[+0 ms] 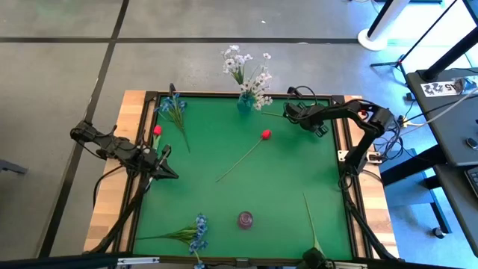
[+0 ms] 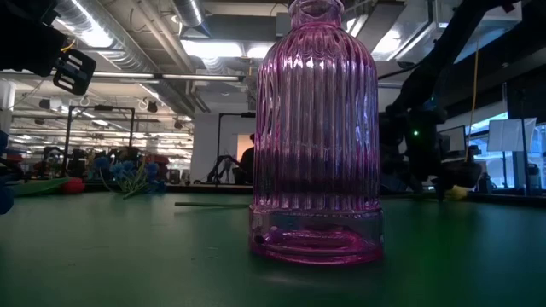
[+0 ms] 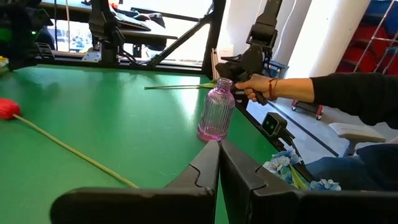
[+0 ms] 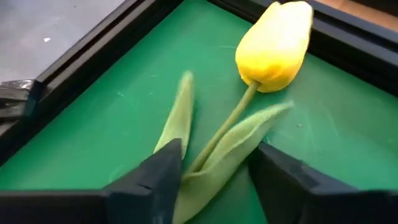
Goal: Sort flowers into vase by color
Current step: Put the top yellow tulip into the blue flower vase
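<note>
We find the yellow tulip (image 4: 275, 45) lying flat on the green mat (image 1: 246, 179) in the far right corner of the table, close against the black frame (image 4: 74, 68). Its stem and two long leaves run back from the bud and pass between the two dark fingers of the right gripper (image 4: 214, 171), which stand apart, one on either side of the stem, not closed on it. From above we see the right arm bent in from the table's right edge, its gripper (image 1: 293, 113) low over that corner.

Toward the middle of the mat we see a red bud (image 1: 265, 134) on a long thin stem lying slantwise. A blue spray (image 1: 173, 107) lies near the far left corner, and another blue spray (image 1: 196, 233) lies along the near edge. A blue vase (image 1: 245, 103) at the far edge holds white sprigs (image 1: 250, 71). A pink ribbed glass vase (image 2: 316, 128) stands upright near the near edge, empty as far as we can tell.

The left gripper (image 1: 170, 173) reaches in from the left edge over the mat, its fingers (image 3: 205, 171) pressed together, holding nothing. A second red bud (image 1: 157, 130) lies just beside that arm.

In the left wrist view a person's hand (image 3: 252, 86) shows beyond the pink vase, at the table's edge.
</note>
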You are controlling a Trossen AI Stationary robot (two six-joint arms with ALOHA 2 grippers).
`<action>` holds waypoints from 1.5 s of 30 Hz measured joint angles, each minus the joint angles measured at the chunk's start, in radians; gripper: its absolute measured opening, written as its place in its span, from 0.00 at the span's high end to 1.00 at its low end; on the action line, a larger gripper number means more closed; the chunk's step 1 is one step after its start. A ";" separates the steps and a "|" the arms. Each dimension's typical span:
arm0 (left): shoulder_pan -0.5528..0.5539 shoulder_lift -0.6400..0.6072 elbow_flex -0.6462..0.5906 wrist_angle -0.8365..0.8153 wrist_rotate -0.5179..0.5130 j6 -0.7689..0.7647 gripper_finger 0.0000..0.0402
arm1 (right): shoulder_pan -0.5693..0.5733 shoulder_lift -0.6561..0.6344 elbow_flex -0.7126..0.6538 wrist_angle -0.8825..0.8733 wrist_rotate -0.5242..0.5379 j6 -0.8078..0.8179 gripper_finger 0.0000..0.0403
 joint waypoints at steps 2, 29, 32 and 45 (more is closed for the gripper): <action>0.000 0.000 0.000 0.000 0.000 0.000 0.98 | 0.000 0.000 0.000 -0.016 -0.001 -0.018 0.66; 0.000 0.000 0.000 -0.001 0.000 0.000 0.98 | 0.586 -0.233 -0.001 -0.108 -0.436 -1.051 0.85; 0.000 0.000 0.000 0.000 0.000 0.000 0.98 | 0.603 -0.177 -0.001 -0.078 -0.451 -1.020 0.75; 0.000 0.000 0.000 -0.001 0.000 0.000 0.98 | 0.591 -0.131 0.017 0.049 -0.368 -1.050 0.64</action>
